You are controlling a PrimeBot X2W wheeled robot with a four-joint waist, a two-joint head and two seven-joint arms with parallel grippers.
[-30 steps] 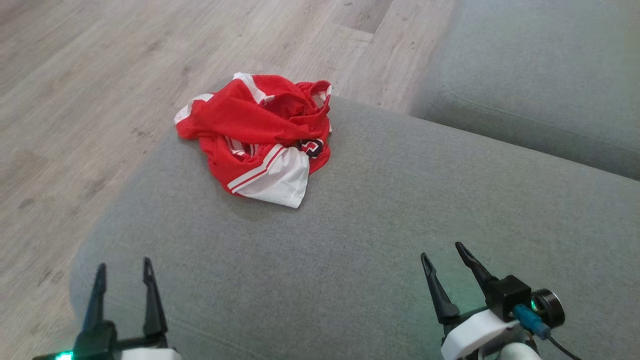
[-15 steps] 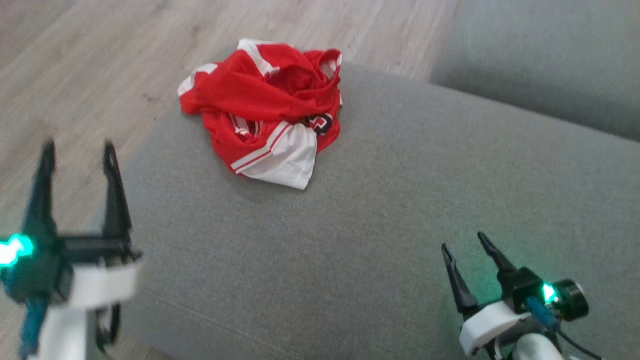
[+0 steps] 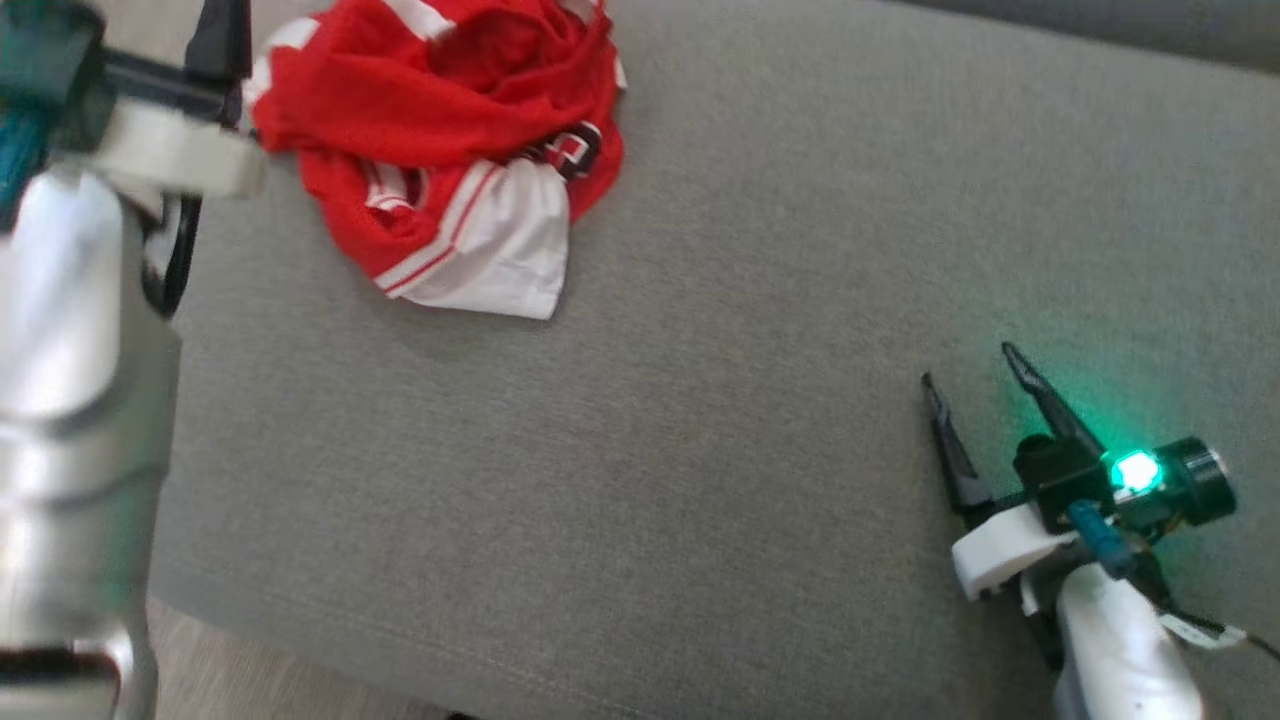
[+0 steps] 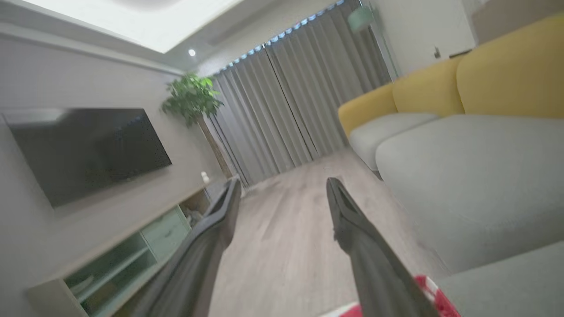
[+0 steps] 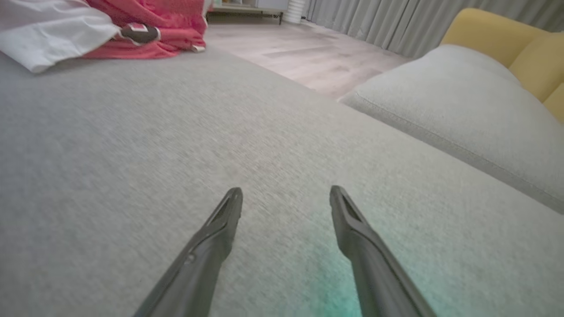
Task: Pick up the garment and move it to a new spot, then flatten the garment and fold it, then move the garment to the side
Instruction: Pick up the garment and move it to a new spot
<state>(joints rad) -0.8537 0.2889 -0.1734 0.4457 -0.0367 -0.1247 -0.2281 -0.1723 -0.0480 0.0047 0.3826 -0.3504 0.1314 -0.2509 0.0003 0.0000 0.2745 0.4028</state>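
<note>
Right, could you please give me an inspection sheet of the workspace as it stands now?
Surface: grey cushion, carrying the garment.
Job's things: garment, red and white, crumpled near the cushion's left edge, not held.
Clutter: nothing seen.
Tools: left tool open, beside the garment, pointing out over the floor; right tool open, over bare cushion, apart from the garment.
Cables: blue-plugged cable at the right wrist; dark loop at the left wrist.
Surroundings: wood floor, TV, plant, curtains, yellow sofa.
</note>
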